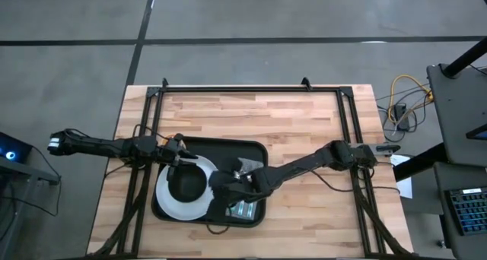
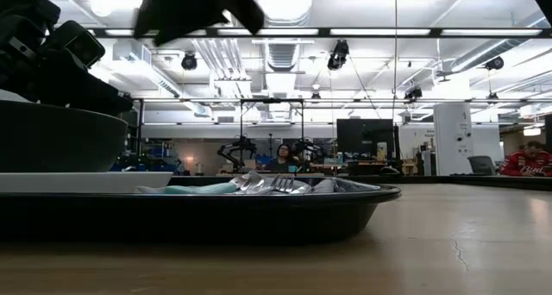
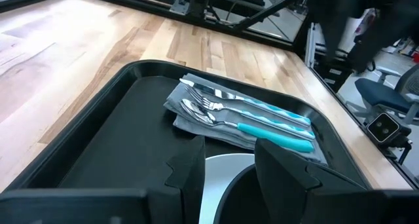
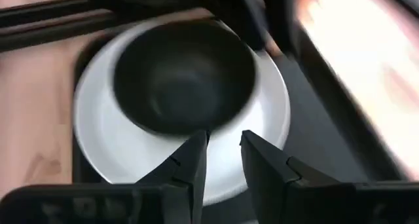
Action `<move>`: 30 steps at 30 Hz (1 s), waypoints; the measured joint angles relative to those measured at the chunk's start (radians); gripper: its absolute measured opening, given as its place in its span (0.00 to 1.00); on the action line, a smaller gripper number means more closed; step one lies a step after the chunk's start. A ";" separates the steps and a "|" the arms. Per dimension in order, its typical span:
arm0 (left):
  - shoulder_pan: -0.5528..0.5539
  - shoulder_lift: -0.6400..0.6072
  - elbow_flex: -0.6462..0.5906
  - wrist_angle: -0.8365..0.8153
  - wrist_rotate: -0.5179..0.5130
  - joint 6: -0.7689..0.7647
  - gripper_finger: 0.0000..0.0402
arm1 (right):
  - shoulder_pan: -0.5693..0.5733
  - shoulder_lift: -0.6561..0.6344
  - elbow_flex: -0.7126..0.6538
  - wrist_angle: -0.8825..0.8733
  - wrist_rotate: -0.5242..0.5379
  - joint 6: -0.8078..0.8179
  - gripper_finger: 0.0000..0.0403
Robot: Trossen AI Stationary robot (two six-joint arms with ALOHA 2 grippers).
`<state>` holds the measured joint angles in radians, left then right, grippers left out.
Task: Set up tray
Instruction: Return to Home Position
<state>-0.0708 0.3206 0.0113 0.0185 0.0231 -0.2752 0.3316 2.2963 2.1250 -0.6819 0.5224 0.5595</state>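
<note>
Tray (image 1: pixel 247 150), black and with a low rim, is lying on the wooden table (image 1: pixel 304 115), a little toward nine o'clock from the table's middle when one is looking down from above. On its nine o'clock half a white plate (image 1: pixel 169 203) is sitting, and a black bowl (image 1: pixel 186 185) is standing on the plate. At the five o'clock corner of the tray a gray napkin (image 3: pixel 186 122) is lying flat. It is carrying cutlery (image 3: pixel 222 112) laid side by side, three pieces with blue handles. The left gripper (image 3: pixel 229 152) is hovering at the twelve o'clock edge of the plate, its fingers apart and holding nothing. The right gripper (image 4: pixel 224 142) is hanging over the three o'clock edge of the plate, between bowl and napkin. Its fingers are standing apart by a narrow gap, with nothing between them. Far behind the table a person (image 2: pixel 280 160) is sitting at a desk.
</note>
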 joint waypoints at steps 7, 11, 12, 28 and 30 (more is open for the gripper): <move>0.000 0.000 0.000 0.000 0.000 0.000 0.29 | -0.021 -0.028 -0.119 0.222 -0.175 -0.375 0.18; 0.000 0.000 0.000 0.000 0.000 0.000 0.29 | -0.080 -0.114 -0.296 0.366 -0.364 -0.455 0.17; 0.000 0.000 0.000 0.000 0.000 0.000 0.29 | -0.103 -0.142 -0.359 0.413 -0.401 -0.455 0.17; 0.000 0.000 0.000 0.000 0.000 0.000 0.29 | -0.345 -0.776 -1.392 1.130 -0.411 -0.288 0.22; 0.000 0.000 0.000 0.000 0.000 0.000 0.29 | -0.355 -0.830 -1.444 1.130 -0.411 -0.287 0.22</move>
<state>-0.0704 0.3206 0.0113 0.0184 0.0231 -0.2752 -0.0233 1.4666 0.6814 0.4480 0.1116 0.2724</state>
